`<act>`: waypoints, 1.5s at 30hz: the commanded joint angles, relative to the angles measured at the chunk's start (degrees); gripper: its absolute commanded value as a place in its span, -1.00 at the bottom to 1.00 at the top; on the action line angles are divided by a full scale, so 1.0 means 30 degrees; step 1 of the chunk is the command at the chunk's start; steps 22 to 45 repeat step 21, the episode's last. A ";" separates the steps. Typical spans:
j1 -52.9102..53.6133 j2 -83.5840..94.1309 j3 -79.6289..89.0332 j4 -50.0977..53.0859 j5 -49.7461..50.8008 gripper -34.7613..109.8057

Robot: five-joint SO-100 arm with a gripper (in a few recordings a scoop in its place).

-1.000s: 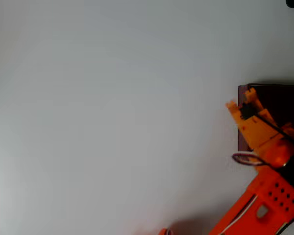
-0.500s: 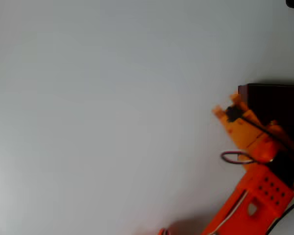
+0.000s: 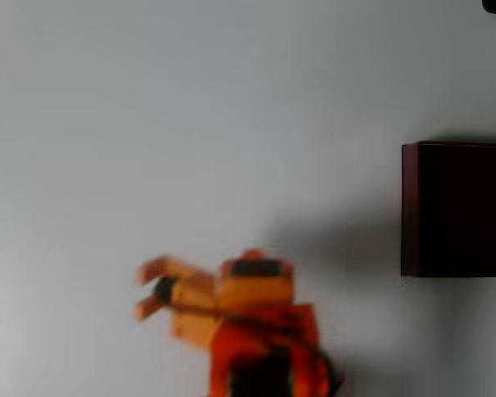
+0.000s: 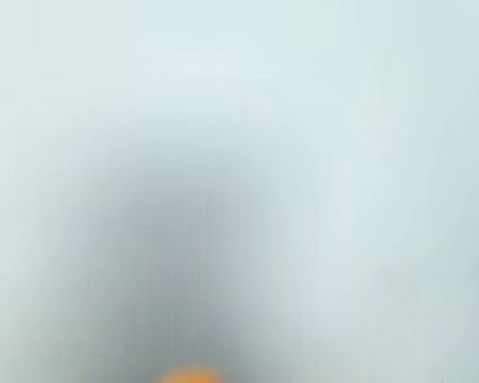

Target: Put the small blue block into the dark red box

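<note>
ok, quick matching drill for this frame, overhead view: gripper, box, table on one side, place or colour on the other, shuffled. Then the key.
Things:
1. gripper
2. dark red box
3. table

Descriptions:
A. pale grey-white surface
B. at the right edge, maroon wall, near-black interior
C. lower middle, orange, fingers spread and pointing left, motion-blurred

Pairs: 1-C, 2-B, 3-A
</note>
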 commanded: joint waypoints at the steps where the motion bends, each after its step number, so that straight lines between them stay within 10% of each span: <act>1: -0.2373 0.5068 0.2432 -0.0029 0.0000 -0.52; 9: -0.5068 1.4561 0.7822 0.2285 -0.1787 -0.52; 45: -0.6064 1.4648 1.0459 0.1260 -0.1670 -0.52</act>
